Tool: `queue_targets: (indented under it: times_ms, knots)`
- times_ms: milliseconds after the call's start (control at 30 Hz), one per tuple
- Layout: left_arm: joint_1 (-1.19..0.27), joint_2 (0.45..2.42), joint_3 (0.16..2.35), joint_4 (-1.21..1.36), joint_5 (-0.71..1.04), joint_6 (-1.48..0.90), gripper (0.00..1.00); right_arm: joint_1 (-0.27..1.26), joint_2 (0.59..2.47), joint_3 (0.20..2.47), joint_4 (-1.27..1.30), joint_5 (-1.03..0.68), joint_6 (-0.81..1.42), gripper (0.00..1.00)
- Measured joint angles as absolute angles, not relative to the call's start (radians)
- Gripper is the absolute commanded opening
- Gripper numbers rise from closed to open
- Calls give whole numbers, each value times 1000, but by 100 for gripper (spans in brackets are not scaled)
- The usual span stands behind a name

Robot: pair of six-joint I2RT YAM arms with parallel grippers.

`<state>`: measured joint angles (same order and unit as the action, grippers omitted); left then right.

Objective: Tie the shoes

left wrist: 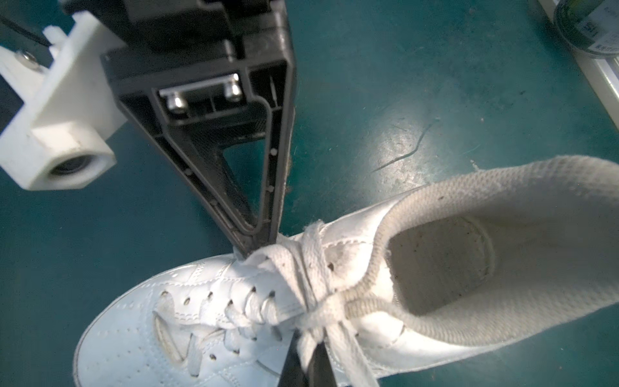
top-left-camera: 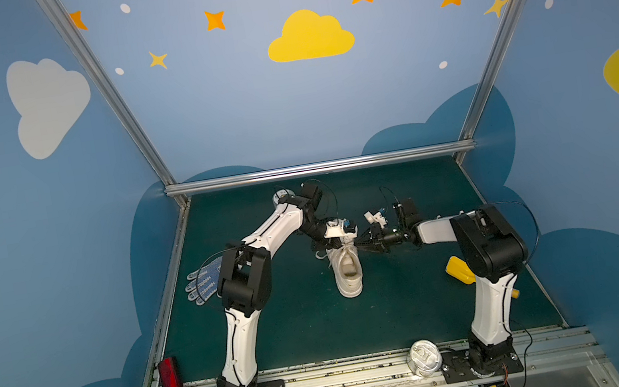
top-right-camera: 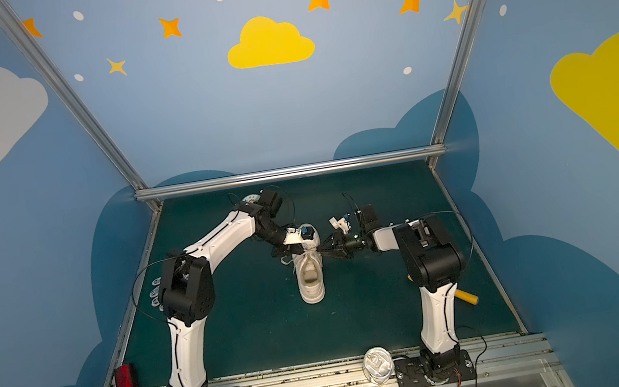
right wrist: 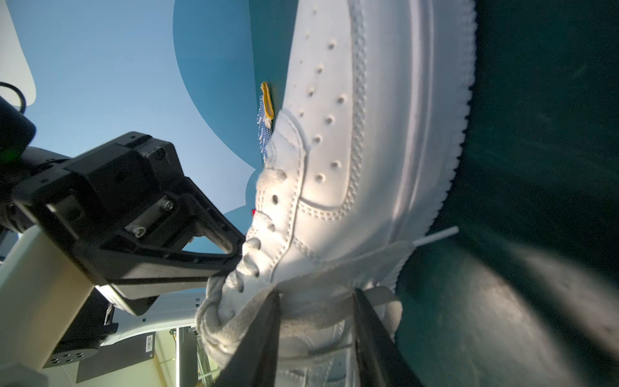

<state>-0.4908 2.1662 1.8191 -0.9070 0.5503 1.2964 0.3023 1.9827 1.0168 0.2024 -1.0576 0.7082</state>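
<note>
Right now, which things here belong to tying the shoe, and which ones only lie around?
For the job: sneaker, laces, left pincer, right pincer.
Lying about: dotted glove, yellow object, red bottle, silver can.

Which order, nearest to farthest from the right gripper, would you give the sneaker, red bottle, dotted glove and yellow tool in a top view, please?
From the right gripper:
1. Sneaker, right beside it, mid-table.
2. Yellow tool, on the right side.
3. Dotted glove, on the left side.
4. Red bottle, front left corner.
</note>
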Motion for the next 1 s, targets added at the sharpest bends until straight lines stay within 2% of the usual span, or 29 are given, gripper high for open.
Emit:
queue_targets:
  times_ms: [200, 367, 600, 1000]
  knots:
    - [-491, 2165, 1816, -905, 550, 1294, 3, 303, 1983, 1014, 216, -1065, 731, 28]
    - [-491, 2165, 1815, -905, 550, 1293, 3, 300, 1983, 1006, 239, -1071, 753, 9]
    - [-490, 2160, 1809, -900, 550, 1289, 3, 300, 1981, 986, 250, -1071, 765, 1]
    - [-492, 2146, 1798, -891, 533, 1290, 3, 295, 1891, 964, 177, -1061, 747, 0]
